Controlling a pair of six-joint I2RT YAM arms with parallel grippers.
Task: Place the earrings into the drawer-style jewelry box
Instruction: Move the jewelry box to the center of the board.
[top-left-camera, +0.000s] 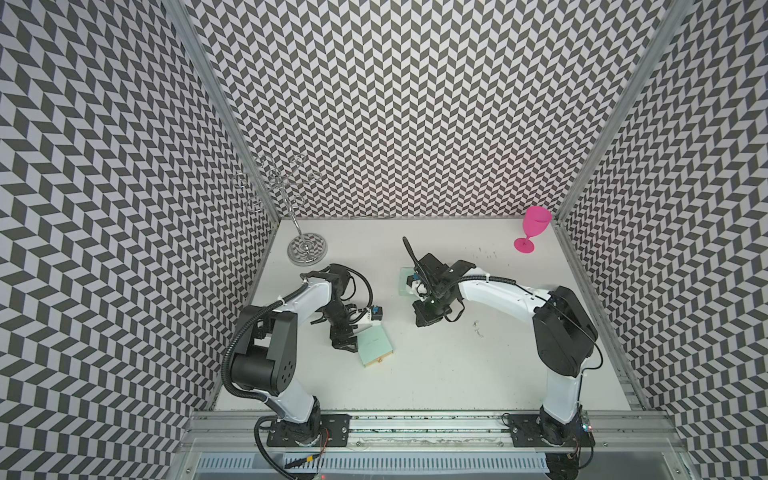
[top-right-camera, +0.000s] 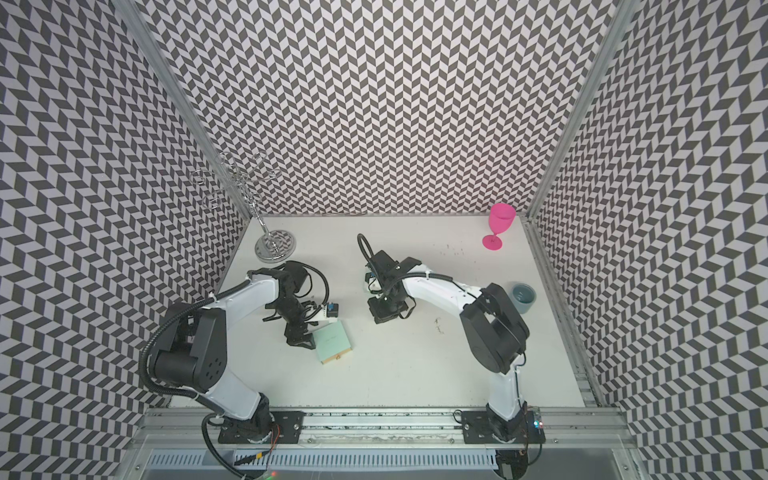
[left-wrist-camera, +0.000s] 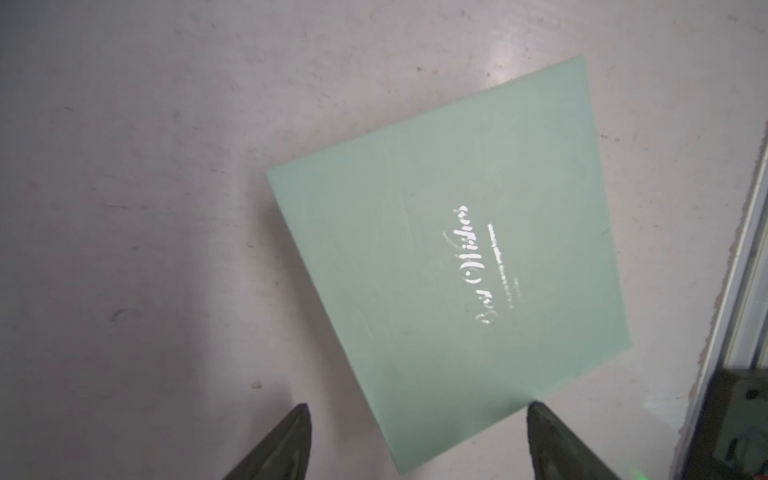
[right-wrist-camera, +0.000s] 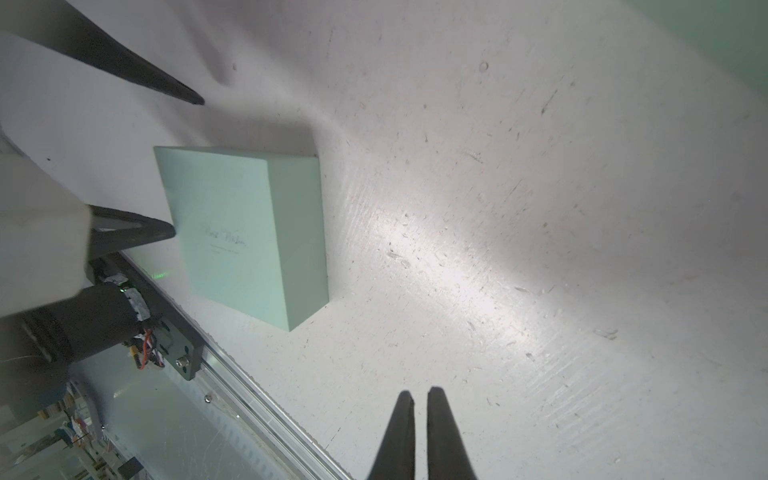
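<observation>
The jewelry box (top-left-camera: 374, 343) is a mint-green square box with a tan front and a small knob, lying left of centre. It also shows in the left wrist view as the jewelry box (left-wrist-camera: 449, 257) and in the right wrist view as the jewelry box (right-wrist-camera: 245, 237). My left gripper (left-wrist-camera: 419, 407) is open, a box corner between its fingers, one fingertip at the box's edge. The earrings (top-left-camera: 478, 328), tiny silvery bits, lie on the table right of my right gripper (top-left-camera: 419, 323). That right gripper (right-wrist-camera: 419, 392) is shut with nothing in it, above bare table.
A pale green flat piece (top-left-camera: 405, 284) lies under the right wrist. At the back left stands a silver wire stand (top-left-camera: 306, 249), and at the back right a pink goblet (top-left-camera: 534, 228). A grey cup (top-right-camera: 523, 297) sits beside the right arm. An aluminium rail (top-left-camera: 415, 419) runs along the front.
</observation>
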